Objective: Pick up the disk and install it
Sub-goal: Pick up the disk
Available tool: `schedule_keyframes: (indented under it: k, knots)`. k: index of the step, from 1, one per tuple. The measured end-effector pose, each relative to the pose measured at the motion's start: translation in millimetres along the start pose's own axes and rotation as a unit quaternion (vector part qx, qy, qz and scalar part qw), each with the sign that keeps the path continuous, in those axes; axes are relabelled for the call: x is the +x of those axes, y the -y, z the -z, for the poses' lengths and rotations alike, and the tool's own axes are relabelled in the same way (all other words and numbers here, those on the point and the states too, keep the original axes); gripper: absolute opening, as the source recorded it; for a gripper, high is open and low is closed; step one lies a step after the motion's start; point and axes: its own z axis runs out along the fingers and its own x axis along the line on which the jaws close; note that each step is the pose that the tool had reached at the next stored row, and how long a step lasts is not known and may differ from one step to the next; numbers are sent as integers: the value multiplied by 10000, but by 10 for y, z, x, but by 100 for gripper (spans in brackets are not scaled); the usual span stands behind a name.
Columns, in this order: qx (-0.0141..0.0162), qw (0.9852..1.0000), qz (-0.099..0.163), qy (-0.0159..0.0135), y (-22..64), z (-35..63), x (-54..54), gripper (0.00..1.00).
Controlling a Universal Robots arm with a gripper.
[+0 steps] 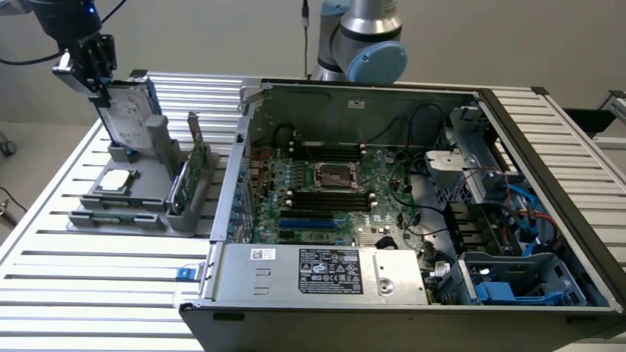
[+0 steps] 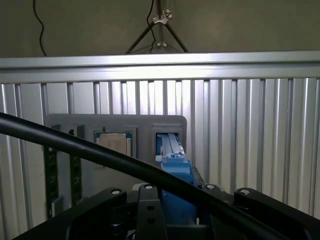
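Observation:
The disk (image 1: 134, 110), silver-grey in a blue carrier, stands upright on edge in the grey fixture (image 1: 146, 213) at the exterior view's left. My gripper (image 1: 98, 89) comes down onto its upper edge, with the jaws set on either side of that edge and closed against it. In the wrist view the disk's blue carrier (image 2: 175, 172) runs edge-on from between the jaws of the gripper (image 2: 176, 220) down to the fixture (image 2: 167, 124). The disk's lower end still looks to be at the fixture's slot.
The fixture also holds a small square silver chip (image 1: 114, 180) (image 2: 114, 143) and thin green circuit cards (image 1: 192, 172) (image 2: 50, 172). The open computer case (image 1: 227, 183) lies at the exterior view's right, with blue drive bays (image 1: 509, 287) at its near right corner. A black cable (image 2: 115, 161) crosses the wrist view.

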Motion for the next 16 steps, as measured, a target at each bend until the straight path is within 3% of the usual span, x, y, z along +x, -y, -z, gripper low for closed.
schedule_keyframes:
  k: [16]
  knots:
    - [0, 10000, 5, -3, -8, 717, 19, 33]
